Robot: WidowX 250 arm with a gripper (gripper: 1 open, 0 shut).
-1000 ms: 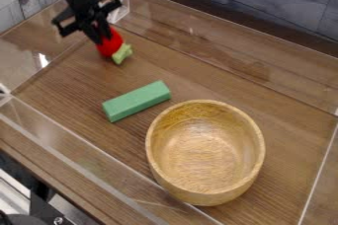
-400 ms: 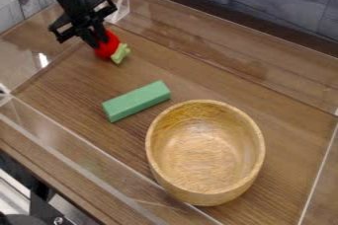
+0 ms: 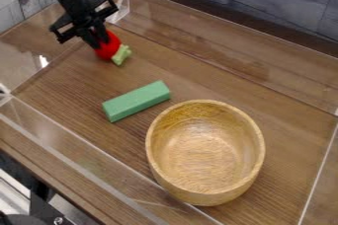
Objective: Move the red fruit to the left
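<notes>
The strawberry [image 3: 111, 48] lies on its side at the far left of the wooden table [image 3: 251, 76], its red body toward the gripper and its pale green cap pointing right and toward the camera. The black gripper [image 3: 95, 38] comes down on it steeply from the upper left, and its tips overlap the top of the red body. The jaws are clenched; they appear to be pinching the strawberry, though the contact itself is too small and dark to make out for certain. Whether the fruit rests on the table or is lifted just clear of it cannot be told.

Nearer the camera and a little to the right, well apart from the fruit, a flat green block [image 3: 137, 101] lies at a slant. Beyond it, toward the lower right, stands a round wooden bowl [image 3: 161, 145], much larger than the fruit and close to the block's right end. Neither lies between the strawberry and the table's left edge.

A clear wall [image 3: 79, 155] runs along the near side and corners of the table, with glare on it. The arm above the gripper is cut off by the top left corner of the view.
</notes>
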